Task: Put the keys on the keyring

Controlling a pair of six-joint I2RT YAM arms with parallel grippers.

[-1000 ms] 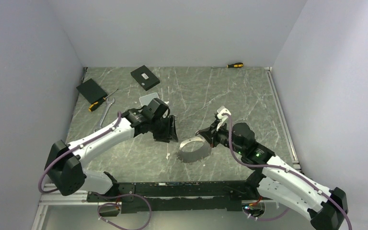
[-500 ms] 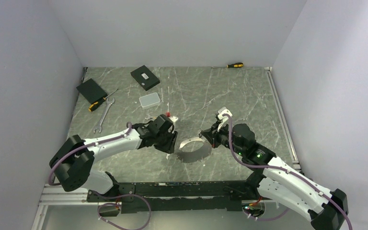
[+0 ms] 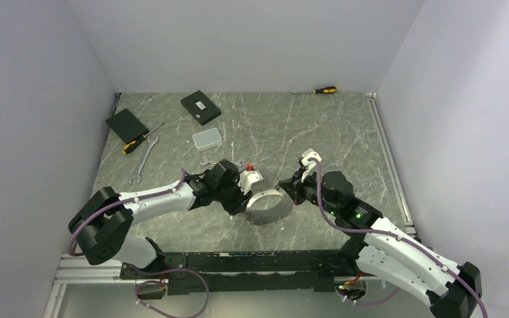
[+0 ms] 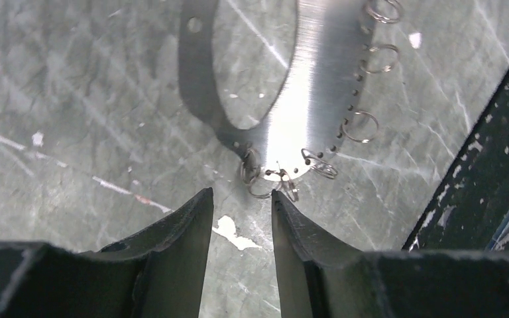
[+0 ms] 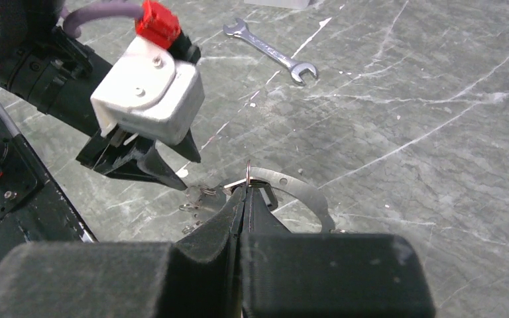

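Though overhead blurs keyring, left wrist shows rings.

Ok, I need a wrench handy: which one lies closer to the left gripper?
The short wrench, just beyond the left gripper; the long wrench lies farther left, beside a screwdriver.

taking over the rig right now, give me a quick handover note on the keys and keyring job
Left gripper: open, nothing between the jaws, hovering just above one end of the keyring, a shiny steel band bent into a loop with small wire rings along its edge.
Right gripper: shut on a small separate wire ring, held well above the keyring.
Keyring: on the grey marbled table, between the two grippers.
Keys: none I can make out in any view.
Done: the small separate ring is gripped.
Left: find each key, pick it up and thread it on.
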